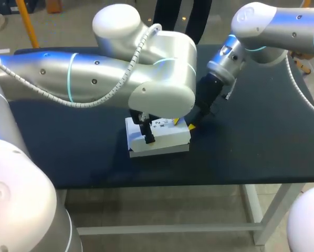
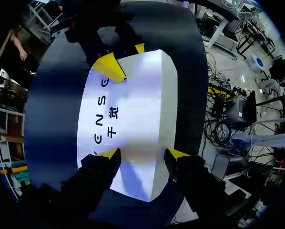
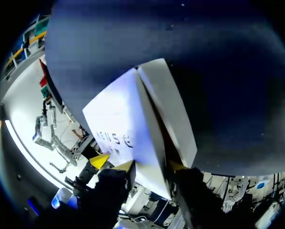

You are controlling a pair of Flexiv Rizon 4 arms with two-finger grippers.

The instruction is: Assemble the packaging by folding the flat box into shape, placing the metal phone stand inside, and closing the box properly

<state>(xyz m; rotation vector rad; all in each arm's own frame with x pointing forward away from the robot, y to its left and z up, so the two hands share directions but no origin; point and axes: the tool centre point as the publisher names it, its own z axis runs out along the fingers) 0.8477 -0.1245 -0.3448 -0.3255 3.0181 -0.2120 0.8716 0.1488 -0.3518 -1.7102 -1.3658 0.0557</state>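
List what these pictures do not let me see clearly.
The phone stand: in no view; perhaps inside the box.
Far part of the box, head view: covered by the left arm.
Hold of the right gripper, right wrist view: contact unclear.
Box print, left wrist view: partly covered.

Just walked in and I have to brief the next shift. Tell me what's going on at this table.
Both arms are on one white box, already folded into shape, lying on the dark table. The left gripper is over the box's top, open, with its tips down on the printed face. The right gripper is at the box's right end, along the top edge there; whether it grips anything is unclear. No phone stand is visible.
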